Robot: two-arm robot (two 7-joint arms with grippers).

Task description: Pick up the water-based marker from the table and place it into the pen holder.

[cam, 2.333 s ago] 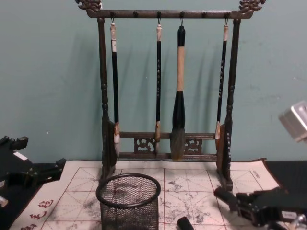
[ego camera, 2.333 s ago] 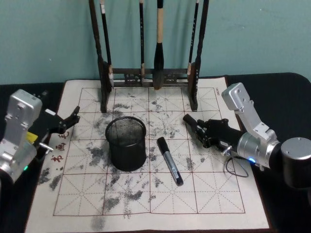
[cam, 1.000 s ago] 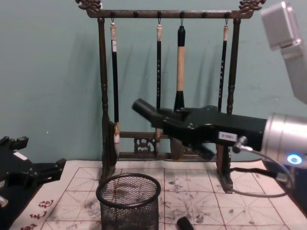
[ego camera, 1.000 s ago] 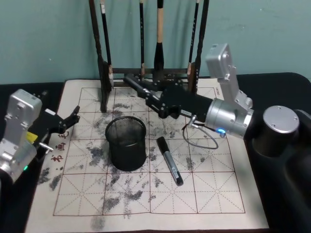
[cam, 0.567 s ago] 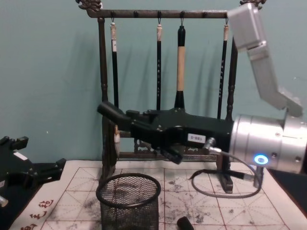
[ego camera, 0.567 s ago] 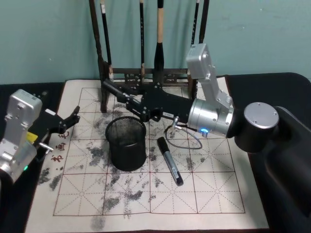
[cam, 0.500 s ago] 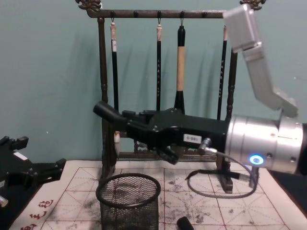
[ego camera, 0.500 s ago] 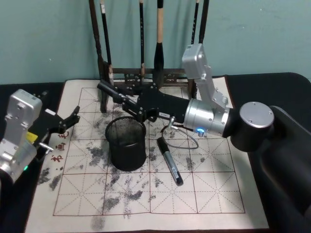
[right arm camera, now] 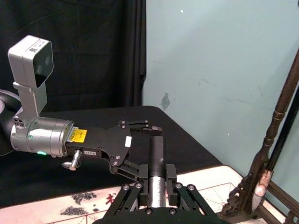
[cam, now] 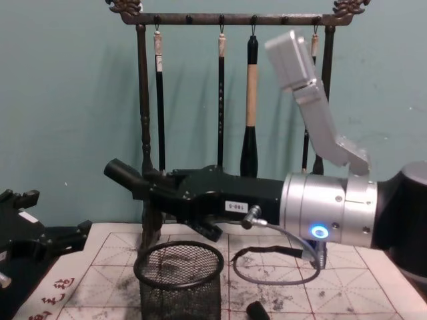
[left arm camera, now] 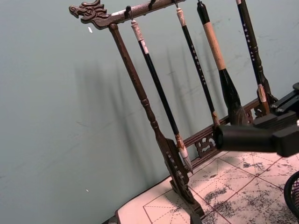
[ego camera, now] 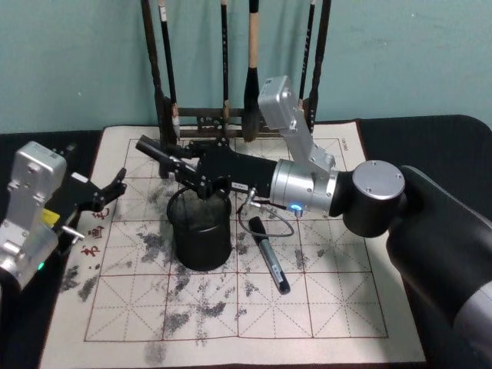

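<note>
Marker (ego camera: pixel 152 148): clamped level in right gripper (ego camera: pixel 183 164), swung in from table's (ego camera: pixel 438 138) right side to above holder (ego camera: pixel 198 244) near centre. Transport judged nearly done; needs tipping down before release. Second marker (ego camera: pixel 269 265) lying right of holder. Left gripper (ego camera: pixel 104 194) parked at left edge.

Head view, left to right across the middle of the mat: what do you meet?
Left gripper → pen holder → loose marker on the mat. The right gripper, shut on a second marker, overlaps the holder, so it is left out.
</note>
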